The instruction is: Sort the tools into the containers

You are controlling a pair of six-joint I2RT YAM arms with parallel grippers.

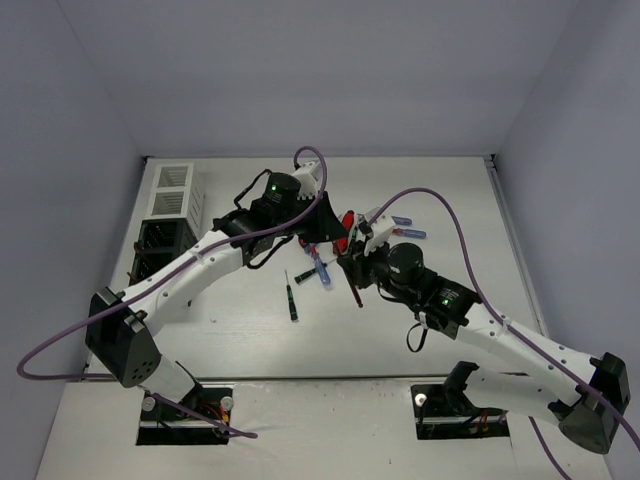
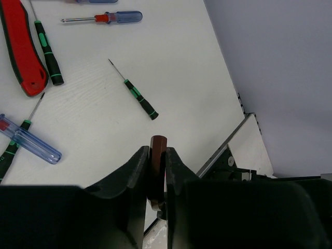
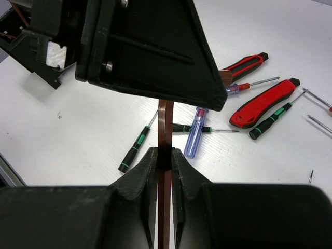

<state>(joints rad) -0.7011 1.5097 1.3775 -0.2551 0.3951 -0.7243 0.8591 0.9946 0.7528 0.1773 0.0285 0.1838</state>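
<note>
A long brown hex key (image 3: pixel 165 119) hangs in the air between both grippers. My right gripper (image 3: pixel 164 155) is shut on its shaft. My left gripper (image 2: pixel 155 155), seen from the right wrist as a black wedge just above, is shut on the key's upper end (image 2: pixel 157 142). From the top view the two grippers meet at mid-table, left (image 1: pixel 335 235) and right (image 1: pixel 352 262), with the key (image 1: pixel 355 290) sticking out toward the near edge. A white bin (image 1: pixel 172 190) and a black bin (image 1: pixel 160 245) stand at the far left.
Loose tools lie under the grippers: red-handled tools (image 3: pixel 264 101) (image 3: pixel 244 65), a clear blue-handled screwdriver (image 3: pixel 194 132), black-and-green screwdrivers (image 3: pixel 135 145) (image 2: pixel 140 98) (image 1: pixel 292 297), and a blue-and-red screwdriver (image 2: pixel 111 17). The table's edge rail (image 2: pixel 228 145) runs at the right.
</note>
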